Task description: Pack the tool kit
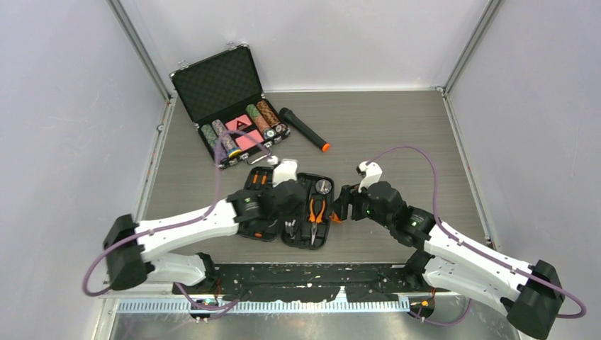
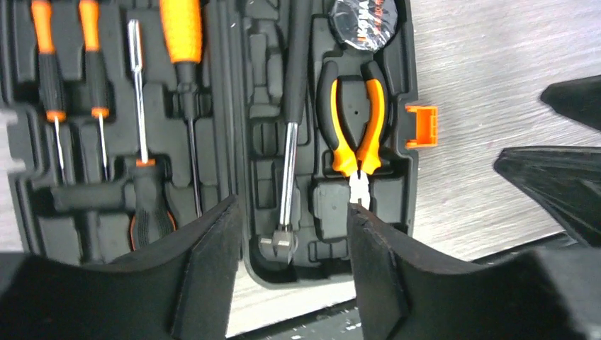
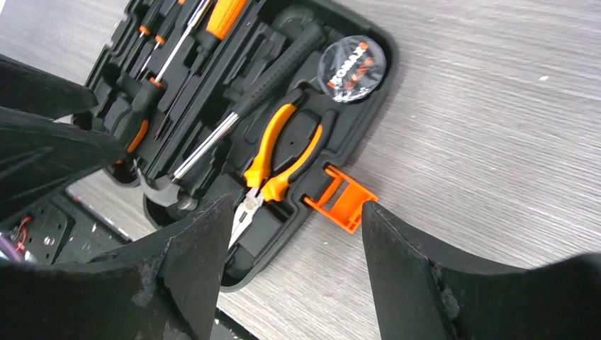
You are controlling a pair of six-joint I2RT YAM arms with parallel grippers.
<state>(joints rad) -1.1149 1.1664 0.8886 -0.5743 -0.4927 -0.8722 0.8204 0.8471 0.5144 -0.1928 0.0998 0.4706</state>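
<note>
We're at closing: tool kit (image 2: pixel 262 85) open, looks full. Left tool (image 2: pixel 290 212) & right tool (image 3: pixel 296 205) spread, empty. Nxt: fold lid, snap latch (image 3: pixel 342 197) at 3 o'clock.

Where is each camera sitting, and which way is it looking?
Top view: high behind the robot, looking down on the table and open tool kit; left arm and right arm show.
Left wrist: over the kit, facing straight down; the left claw shows, open.
Right wrist: beside the kit, angled down at it; the right claw shows, open.
Shared: both wrist views show the pliers and orange latch.
</note>
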